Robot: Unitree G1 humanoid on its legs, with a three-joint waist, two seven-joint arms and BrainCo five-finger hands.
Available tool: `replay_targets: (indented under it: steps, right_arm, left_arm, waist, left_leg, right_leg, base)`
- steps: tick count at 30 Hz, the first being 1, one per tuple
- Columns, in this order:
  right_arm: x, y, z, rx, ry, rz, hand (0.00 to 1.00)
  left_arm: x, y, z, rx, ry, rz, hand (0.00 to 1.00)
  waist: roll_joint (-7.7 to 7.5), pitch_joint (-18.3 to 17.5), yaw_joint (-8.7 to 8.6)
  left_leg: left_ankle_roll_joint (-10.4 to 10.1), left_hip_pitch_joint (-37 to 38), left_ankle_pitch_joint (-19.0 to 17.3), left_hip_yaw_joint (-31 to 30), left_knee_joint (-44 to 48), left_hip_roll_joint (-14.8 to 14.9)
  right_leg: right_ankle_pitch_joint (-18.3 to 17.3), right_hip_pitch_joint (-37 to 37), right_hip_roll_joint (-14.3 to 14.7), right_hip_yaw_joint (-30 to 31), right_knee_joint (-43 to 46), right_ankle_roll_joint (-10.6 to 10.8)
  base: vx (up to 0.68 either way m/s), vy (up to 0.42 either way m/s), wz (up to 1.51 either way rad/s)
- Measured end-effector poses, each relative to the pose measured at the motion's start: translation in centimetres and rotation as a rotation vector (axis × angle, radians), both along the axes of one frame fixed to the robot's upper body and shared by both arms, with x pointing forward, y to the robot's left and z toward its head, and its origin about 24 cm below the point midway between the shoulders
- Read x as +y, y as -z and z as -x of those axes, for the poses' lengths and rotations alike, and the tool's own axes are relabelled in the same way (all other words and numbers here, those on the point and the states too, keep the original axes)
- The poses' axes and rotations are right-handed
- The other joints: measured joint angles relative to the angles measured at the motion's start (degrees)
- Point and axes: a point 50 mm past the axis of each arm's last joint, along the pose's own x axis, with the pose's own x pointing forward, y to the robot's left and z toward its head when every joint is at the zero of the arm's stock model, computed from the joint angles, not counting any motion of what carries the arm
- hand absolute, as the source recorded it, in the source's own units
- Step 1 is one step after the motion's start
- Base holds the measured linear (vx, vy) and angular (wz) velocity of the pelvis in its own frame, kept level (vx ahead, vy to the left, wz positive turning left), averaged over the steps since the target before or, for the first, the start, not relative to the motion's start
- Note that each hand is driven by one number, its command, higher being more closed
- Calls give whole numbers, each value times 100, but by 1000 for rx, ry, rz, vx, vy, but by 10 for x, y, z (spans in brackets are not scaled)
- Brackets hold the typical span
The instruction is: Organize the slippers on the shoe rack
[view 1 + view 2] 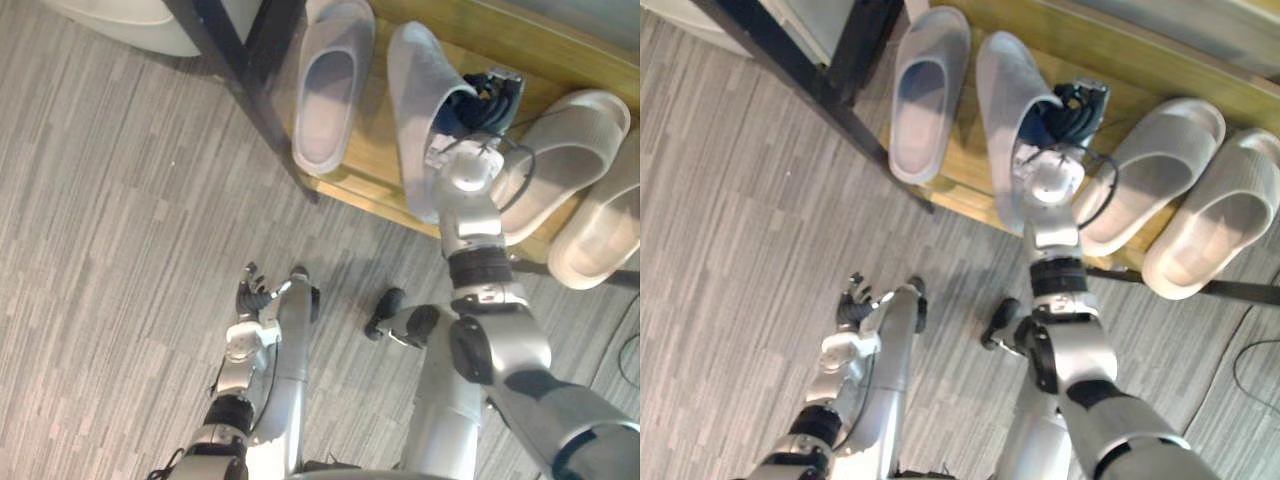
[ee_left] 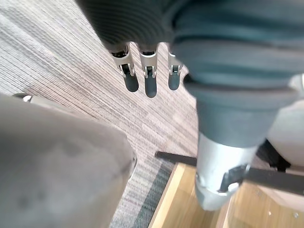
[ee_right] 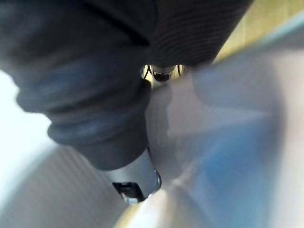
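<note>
One tilted slipper (image 1: 415, 120) at right hand (image 1: 468, 108)

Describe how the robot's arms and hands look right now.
Both arms are silver-grey, built of rounded sections. The left arm and the right arm each wear a dark ribbed band. The left hand has silver fingers with dark rounded tips below a dark ribbed cover. The right hand shows as a dark ribbed cover.

Grey plank-pattern floor (image 1: 120, 250); black metal bar (image 1: 240, 70) slanting across upper left.
</note>
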Motion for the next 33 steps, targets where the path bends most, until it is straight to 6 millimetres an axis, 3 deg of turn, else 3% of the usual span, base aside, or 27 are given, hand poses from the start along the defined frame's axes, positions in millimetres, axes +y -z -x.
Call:
replay_targets:
  steps: [13,33]
  right_arm:
    - [10,3,-1,8,-45,9,0]
    - [29,53,18,74,-144,76,0]
  left_arm:
    - [-1,0,0,4,3,1,0]
    - [14,16,11,88,-30,-11,0]
  waist:
    - [-1,-8,-2]
    - [-135,-129,-105]
  left_leg:
    - [0,5,11,3,-22,-19]
    - [-33,487,37,140,-347,179]
  right_leg:
    - [-13,2,-28,-6,-4,21]
    - [55,365,163,40,-318,-63]
  base:
    - [-6,36,1]
    - [0,20,-4]
